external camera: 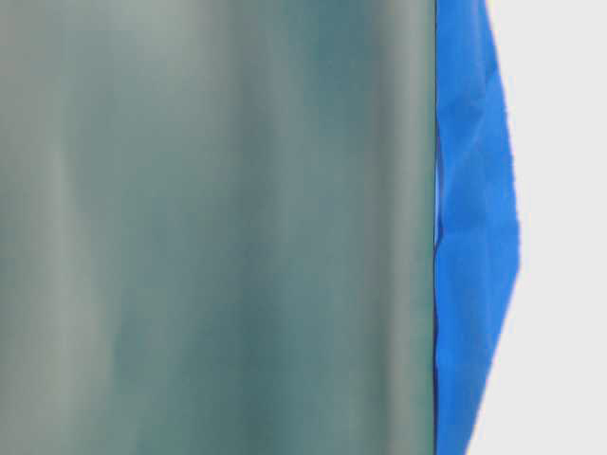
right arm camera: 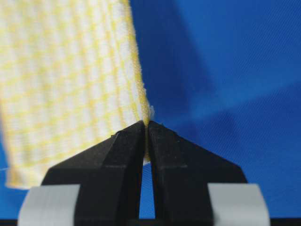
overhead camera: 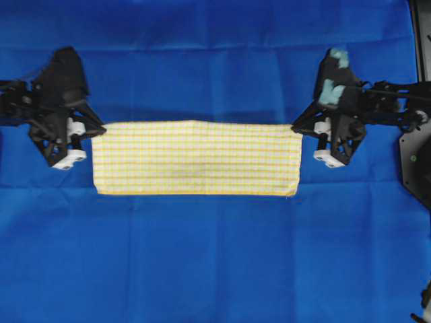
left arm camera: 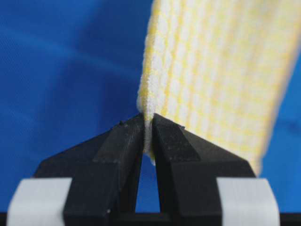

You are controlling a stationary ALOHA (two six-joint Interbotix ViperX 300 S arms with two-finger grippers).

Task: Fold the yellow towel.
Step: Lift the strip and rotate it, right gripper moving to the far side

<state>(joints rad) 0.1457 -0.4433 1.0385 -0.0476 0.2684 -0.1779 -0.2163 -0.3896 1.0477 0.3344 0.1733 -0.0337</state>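
The yellow towel (overhead camera: 195, 158) lies as a long folded rectangle across the middle of the blue cloth, white with fine yellow checks. My left gripper (overhead camera: 101, 128) is shut on its far left corner, and my right gripper (overhead camera: 296, 126) is shut on its far right corner. In the left wrist view the black fingertips (left arm camera: 127, 136) pinch the towel's folded edge (left arm camera: 207, 75), which stretches away from my left gripper (left arm camera: 148, 123). The right wrist view shows my right gripper (right arm camera: 146, 126) likewise clamped on the towel's corner (right arm camera: 66, 80).
A large plain blue cloth (overhead camera: 215, 256) covers the table all round the towel. Dark equipment (overhead camera: 414, 161) stands at the right edge. The table-level view is blocked by a blurred grey-green surface (external camera: 209, 227), with a strip of blue cloth (external camera: 474, 237) at its right.
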